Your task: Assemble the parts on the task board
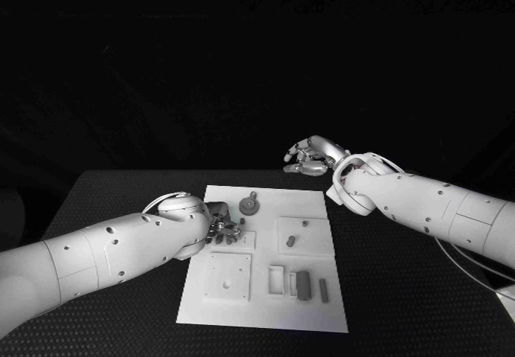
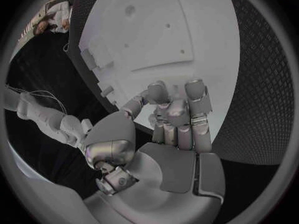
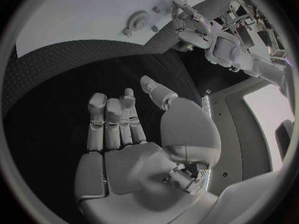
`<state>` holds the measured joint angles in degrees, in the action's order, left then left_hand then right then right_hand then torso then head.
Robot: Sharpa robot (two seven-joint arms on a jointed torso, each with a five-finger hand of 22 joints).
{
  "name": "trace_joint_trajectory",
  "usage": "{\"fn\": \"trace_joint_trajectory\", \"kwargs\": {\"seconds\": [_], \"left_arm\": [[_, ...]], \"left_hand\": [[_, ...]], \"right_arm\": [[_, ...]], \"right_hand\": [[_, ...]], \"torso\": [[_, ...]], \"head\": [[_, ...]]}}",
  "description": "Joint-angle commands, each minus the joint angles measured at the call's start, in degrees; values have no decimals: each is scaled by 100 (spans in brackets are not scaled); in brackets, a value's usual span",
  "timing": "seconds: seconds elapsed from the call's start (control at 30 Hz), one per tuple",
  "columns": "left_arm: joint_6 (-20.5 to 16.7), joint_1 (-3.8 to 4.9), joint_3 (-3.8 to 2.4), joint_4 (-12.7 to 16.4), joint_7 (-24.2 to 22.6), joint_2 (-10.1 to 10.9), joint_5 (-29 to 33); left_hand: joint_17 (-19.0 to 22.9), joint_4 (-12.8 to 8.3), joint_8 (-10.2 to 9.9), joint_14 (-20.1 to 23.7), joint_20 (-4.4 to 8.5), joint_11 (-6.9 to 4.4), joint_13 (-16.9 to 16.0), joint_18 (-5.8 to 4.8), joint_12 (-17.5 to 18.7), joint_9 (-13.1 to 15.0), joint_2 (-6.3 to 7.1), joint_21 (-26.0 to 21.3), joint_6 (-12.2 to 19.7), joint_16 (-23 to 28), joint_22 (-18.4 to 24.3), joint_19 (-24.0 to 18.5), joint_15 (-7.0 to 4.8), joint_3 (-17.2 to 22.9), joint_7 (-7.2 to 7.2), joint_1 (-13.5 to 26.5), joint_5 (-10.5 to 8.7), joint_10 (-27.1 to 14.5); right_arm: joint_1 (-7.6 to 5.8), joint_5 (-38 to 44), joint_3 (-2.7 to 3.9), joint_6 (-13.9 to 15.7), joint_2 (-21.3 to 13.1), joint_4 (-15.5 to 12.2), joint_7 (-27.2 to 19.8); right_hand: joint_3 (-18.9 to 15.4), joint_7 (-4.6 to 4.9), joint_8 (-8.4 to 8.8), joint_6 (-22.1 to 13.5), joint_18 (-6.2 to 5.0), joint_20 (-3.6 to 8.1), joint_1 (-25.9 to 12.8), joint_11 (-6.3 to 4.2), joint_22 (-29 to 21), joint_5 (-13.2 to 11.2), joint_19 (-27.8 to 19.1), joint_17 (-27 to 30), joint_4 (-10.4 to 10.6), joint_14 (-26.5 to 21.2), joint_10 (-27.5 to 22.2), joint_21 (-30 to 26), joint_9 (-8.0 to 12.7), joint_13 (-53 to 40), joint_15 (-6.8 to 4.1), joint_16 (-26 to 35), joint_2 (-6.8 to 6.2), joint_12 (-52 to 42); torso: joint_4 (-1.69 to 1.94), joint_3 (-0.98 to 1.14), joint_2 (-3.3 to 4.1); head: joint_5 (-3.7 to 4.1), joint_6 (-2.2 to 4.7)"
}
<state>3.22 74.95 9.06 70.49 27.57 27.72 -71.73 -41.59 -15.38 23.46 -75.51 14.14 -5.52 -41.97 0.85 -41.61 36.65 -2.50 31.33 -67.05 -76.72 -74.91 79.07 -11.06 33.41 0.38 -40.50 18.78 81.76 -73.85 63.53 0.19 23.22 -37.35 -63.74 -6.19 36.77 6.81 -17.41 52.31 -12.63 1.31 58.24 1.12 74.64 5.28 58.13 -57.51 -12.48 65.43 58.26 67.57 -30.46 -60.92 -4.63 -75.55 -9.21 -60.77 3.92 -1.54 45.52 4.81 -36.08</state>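
Observation:
The white task board (image 1: 269,312) lies in the middle of the table. My left hand (image 1: 222,229) hovers low over the board's left side beside a small square plate (image 1: 245,239). Its fingers (image 2: 177,117) are curled toward the thumb, and what lies between them is hidden. My right hand (image 1: 309,158) is raised beyond the board's far right corner, fingers apart and holding nothing (image 3: 118,129). On the board I see a round grey part (image 1: 249,204), a short peg (image 1: 291,240) on a square plate, and dark bars (image 1: 304,282) near the front.
A square plate with holes (image 1: 228,277) sits at the board's front left, and a slotted holder (image 1: 277,280) beside the bars. Black textured table (image 1: 408,297) surrounds the board. My right forearm (image 1: 429,204) crosses above the table's right side.

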Motion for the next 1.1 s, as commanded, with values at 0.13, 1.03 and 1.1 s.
{"fn": "trace_joint_trajectory", "kwargs": {"seconds": [0.13, 1.03, 1.1], "left_arm": [[202, -55, 51, -73, 213, 34, -127], [455, -55, 60, -71, 173, -10, -137], [461, -55, 60, -73, 166, -10, -137]], "left_hand": [[8, -77, -15, 56, 54, -10, 8, 39, -35, -9, -385, 24, -58, -33, -119, 17, -48, 48, 25, -336, -23, -68], [69, -87, -30, 74, 51, 1, 38, 40, -33, -3, -347, 18, -35, -45, -116, -8, -37, 36, 35, -371, -85, -82], [71, -89, -29, 74, 51, 1, 38, 40, -34, -2, -349, 18, -36, -46, -116, -8, -37, 38, 35, -375, -85, -81]], "right_arm": [[-2, 42, 3, -57, 8, -1, -29], [-1, 42, 3, -63, 13, 0, -30], [-1, 42, 3, -63, 14, 2, -31]], "right_hand": [[-1, 90, 34, 35, -237, -3, -34, 22, 7, 11, -29, 8, 40, -42, -24, -30, -10, 8, -8, 19, -31, -5], [-3, 90, 36, 35, -237, -4, -37, 23, 9, 12, -29, 9, 45, -44, -26, -32, -15, 12, -7, 18, -32, -9], [-3, 90, 36, 35, -237, -4, -37, 23, 9, 11, -29, 9, 45, -44, -26, -32, -15, 12, -7, 18, -32, -9]], "torso": [[-1, -1, 1], [-2, -2, 1], [-2, -1, 2]], "head": [[1, 0], [3, -26], [3, -28]]}}
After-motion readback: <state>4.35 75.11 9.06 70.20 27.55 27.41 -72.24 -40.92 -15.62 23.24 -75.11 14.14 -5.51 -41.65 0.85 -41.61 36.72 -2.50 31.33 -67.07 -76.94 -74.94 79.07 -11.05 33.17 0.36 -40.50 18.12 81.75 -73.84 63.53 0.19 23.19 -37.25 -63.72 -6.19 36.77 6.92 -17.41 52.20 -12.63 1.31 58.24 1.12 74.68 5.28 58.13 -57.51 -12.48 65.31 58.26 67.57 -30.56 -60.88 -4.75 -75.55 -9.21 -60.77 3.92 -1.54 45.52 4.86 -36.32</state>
